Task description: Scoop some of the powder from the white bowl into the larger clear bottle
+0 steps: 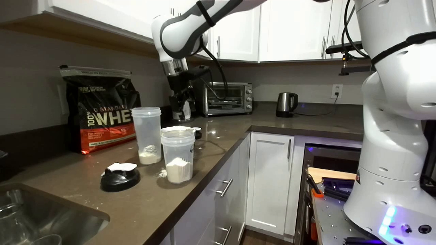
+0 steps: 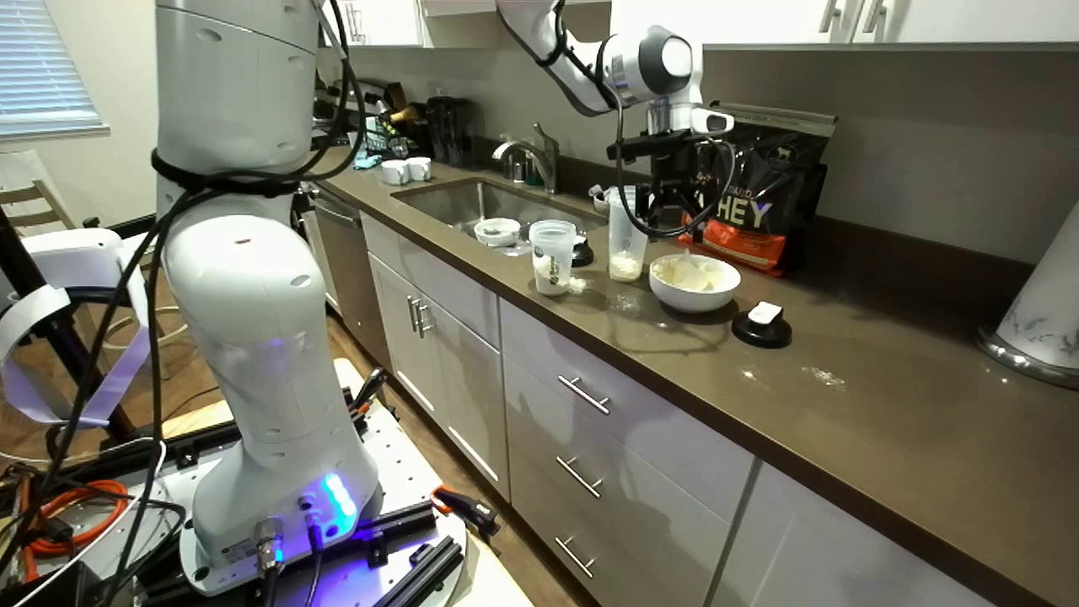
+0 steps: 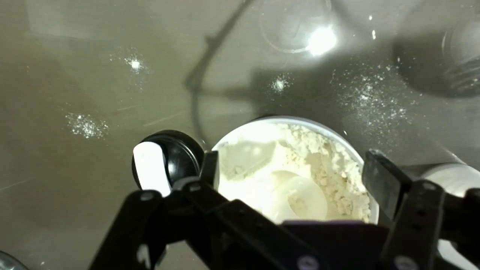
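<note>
The jaws are standing wide apart over the white bowl (image 2: 687, 297), gripping nothing! Below them, framed between the two sides, a pale scoop (image 3: 313, 197) is lying in the powder (image 3: 333, 168), and the coming move is probably turning on that: down, hardly sideways, for a grab at the scoop. Its handle isn't showing clearly, so we're not calling its long axis. To one side of the jaws a black lid (image 3: 183, 153) is resting on the counter (image 2: 893, 413); on the opposite side, near, the tall clear bottle (image 2: 625, 244) is standing upright, powder lying in its bottom.
</note>
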Action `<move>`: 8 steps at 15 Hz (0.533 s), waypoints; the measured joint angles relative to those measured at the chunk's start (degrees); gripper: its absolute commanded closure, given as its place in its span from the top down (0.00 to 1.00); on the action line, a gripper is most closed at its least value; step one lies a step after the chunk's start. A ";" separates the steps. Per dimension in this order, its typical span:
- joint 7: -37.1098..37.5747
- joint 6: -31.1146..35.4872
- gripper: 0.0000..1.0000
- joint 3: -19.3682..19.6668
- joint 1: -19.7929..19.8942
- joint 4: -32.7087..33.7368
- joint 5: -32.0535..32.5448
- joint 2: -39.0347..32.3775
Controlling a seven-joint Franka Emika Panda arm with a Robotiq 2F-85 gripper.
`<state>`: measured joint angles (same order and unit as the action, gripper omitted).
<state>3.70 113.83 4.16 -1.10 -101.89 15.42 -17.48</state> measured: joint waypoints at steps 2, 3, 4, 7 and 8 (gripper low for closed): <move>-1.10 0.00 1.00 -0.16 0.28 -0.58 -1.22 1.31; -1.63 0.00 1.00 -0.18 0.36 -0.95 -1.89 1.91; -2.12 0.01 1.00 -0.19 0.41 -1.40 -2.44 2.51; -3.58 0.08 1.00 -0.31 0.64 -2.89 -4.12 4.09; -4.01 0.09 1.00 -0.38 0.79 -3.33 -4.67 4.50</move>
<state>-0.31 113.92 3.78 -0.31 -105.22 10.75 -12.97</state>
